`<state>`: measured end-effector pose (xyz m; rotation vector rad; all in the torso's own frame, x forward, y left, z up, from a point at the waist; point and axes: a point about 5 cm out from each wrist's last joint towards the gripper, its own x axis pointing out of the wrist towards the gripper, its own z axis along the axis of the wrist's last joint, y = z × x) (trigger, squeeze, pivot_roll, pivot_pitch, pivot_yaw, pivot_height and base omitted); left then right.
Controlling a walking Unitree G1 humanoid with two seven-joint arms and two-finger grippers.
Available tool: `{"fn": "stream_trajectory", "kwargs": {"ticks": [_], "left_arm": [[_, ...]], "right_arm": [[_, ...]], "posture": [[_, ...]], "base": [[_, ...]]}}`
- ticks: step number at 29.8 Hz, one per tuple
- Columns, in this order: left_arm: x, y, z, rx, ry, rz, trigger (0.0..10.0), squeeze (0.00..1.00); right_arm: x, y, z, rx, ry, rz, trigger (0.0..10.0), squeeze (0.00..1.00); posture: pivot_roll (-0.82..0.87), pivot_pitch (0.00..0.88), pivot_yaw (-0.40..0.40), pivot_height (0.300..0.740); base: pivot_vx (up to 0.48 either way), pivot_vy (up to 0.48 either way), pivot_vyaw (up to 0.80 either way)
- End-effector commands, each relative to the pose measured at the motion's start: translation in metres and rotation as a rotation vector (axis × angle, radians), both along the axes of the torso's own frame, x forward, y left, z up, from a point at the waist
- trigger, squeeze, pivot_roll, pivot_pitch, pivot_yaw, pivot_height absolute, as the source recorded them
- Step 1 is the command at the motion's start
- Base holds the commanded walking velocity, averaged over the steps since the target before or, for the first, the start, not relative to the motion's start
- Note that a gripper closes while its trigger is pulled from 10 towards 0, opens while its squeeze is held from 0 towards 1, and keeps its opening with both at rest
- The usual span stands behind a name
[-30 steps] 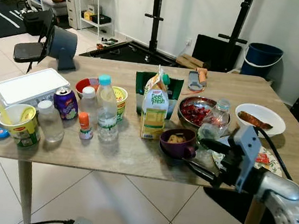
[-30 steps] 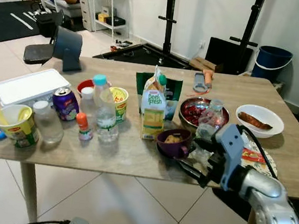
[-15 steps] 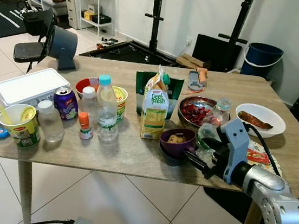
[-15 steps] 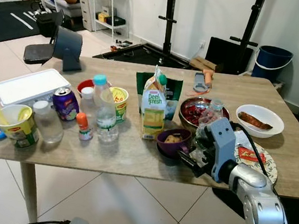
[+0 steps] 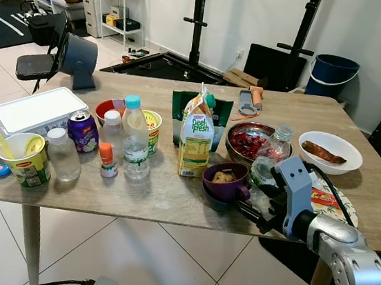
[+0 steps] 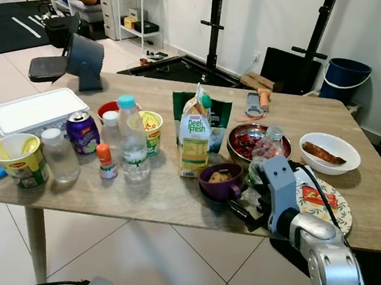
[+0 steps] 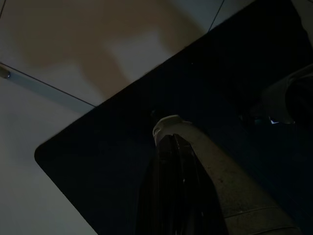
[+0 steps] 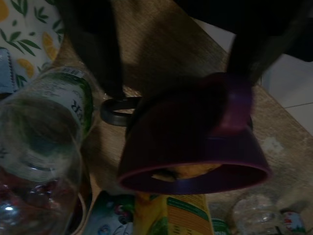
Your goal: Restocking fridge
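Two black fingers of my right end effector (image 5: 252, 207) are spread at the counter's near edge, and the purple cup (image 5: 226, 182) sits right at their tips; in the right wrist view the cup (image 8: 195, 142) lies between the fingers, its handle toward one of them. It holds some food, so I judge it stiff, light and easy to spill: I would close on the cup's wall or handle and keep it level. Just beside the end effector, on its far side, stands a clear plastic bottle (image 5: 269, 162), which looks thin-walled and liable to tip if nudged. A floral plate (image 5: 336, 205) lies under the wrist. Just beyond the cup is the Peel Fresh juice carton (image 5: 196, 138), probably heavier, best taken across its flat sides. Behind the bottle sits a metal bowl of red food (image 5: 246, 141). Well off to the left are water bottles (image 5: 136, 139), a purple can (image 5: 83, 131) and a noodle cup (image 5: 24, 158). My left end effector (image 7: 171, 171) hangs idle in the dark; I cannot tell how its fingers stand.
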<state>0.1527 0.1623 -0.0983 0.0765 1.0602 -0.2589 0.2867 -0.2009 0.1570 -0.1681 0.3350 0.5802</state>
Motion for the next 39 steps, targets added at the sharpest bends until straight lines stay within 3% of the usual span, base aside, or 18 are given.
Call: {"fn": "stream_trajectory", "kwargs": {"ticks": [1, 2, 3, 30, 33, 34, 35, 36, 39], "left_arm": [[-0.004, 0.0, -0.002, 0.009, 0.016, -0.017, 10.0, 0.0], [-0.004, 0.0, -0.002, 0.01, 0.016, -0.017, 10.0, 0.0], [-0.004, 0.0, -0.002, 0.01, 0.016, -0.017, 10.0, 0.0], [-0.003, 0.0, -0.001, 0.012, 0.017, -0.021, 10.0, 0.0], [-0.004, 0.0, -0.002, 0.012, 0.017, -0.021, 10.0, 0.0], [-0.004, 0.0, -0.002, 0.012, 0.017, -0.021, 10.0, 0.0], [-0.004, 0.0, -0.002, 0.012, 0.017, -0.021, 10.0, 0.0], [-0.004, 0.0, -0.002, 0.012, 0.018, -0.021, 10.0, 0.0], [-0.004, 0.0, -0.002, 0.011, 0.018, -0.021, 10.0, 0.0]], "right_arm": [[-0.001, 0.005, 0.001, 0.021, 0.001, 0.014, 2.6, 0.0], [-0.001, 0.006, 0.002, 0.023, -0.003, 0.014, 9.6, 0.0], [-0.001, 0.006, 0.003, 0.024, -0.006, 0.015, 10.0, 0.0], [0.002, 0.007, 0.021, 0.036, -0.054, 0.019, 10.0, 0.0], [0.002, 0.008, 0.021, 0.039, -0.053, 0.023, 9.7, 0.0], [0.002, 0.008, 0.021, 0.041, -0.052, 0.026, 3.0, 0.0], [0.002, 0.008, 0.021, 0.041, -0.052, 0.026, 3.0, 0.0], [0.001, 0.009, 0.02, 0.039, -0.044, 0.029, 0.0, 0.0], [0.001, 0.009, 0.019, 0.038, -0.041, 0.029, 0.0, 0.0]], "posture": [[-0.13, 0.0, 0.026, 0.74], [-0.13, 0.0, 0.026, 0.74], [-0.13, 0.0, 0.026, 0.74], [-0.13, 0.0, 0.027, 0.74], [-0.13, 0.0, 0.026, 0.74], [-0.13, 0.0, 0.026, 0.74], [-0.13, 0.0, 0.026, 0.74], [-0.13, 0.0, 0.024, 0.74], [-0.13, 0.0, 0.023, 0.74]], "base": [[0.0, 0.0, 0.0], [0.0, 0.0, 0.0], [0.0, 0.0, 0.0], [0.0, 0.0, 0.0], [0.0, 0.0, 0.0], [0.0, 0.0, 0.0], [0.0, 0.0, 0.0], [0.0, 0.0, 0.0], [0.0, 0.0, 0.0]]}}
